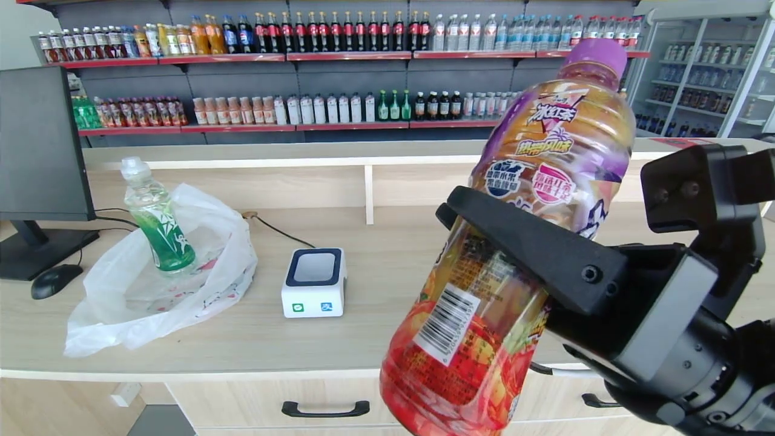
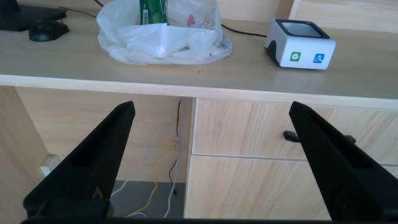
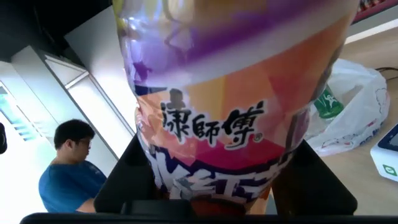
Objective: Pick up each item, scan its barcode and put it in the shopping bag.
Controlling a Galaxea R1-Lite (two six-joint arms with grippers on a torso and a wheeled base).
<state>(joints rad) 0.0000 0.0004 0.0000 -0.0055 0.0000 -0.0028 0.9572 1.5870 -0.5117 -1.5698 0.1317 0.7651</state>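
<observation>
My right gripper [image 1: 514, 254] is shut on a large iced tea bottle [image 1: 514, 242] with a purple cap, held tilted in the air close to the head camera, barcode [image 1: 447, 324] facing it. The same bottle [image 3: 236, 93] looms in front of the right wrist camera. A white barcode scanner [image 1: 313, 282] sits on the wooden counter [image 1: 303, 339]; the scanner [image 2: 300, 44] also appears in the left wrist view. The white plastic shopping bag [image 1: 151, 284] lies at the counter's left with a green bottle [image 1: 156, 219] standing in it. My left gripper [image 2: 208, 162] hangs open below the counter's edge, in front of the drawers.
A monitor [image 1: 39, 145] and a black mouse [image 1: 54, 280] stand at the counter's far left. A cable [image 1: 284, 233] runs behind the scanner. Drawers with black handles [image 1: 325, 410] sit under the counter. Shelves of drinks [image 1: 339, 36] line the back wall.
</observation>
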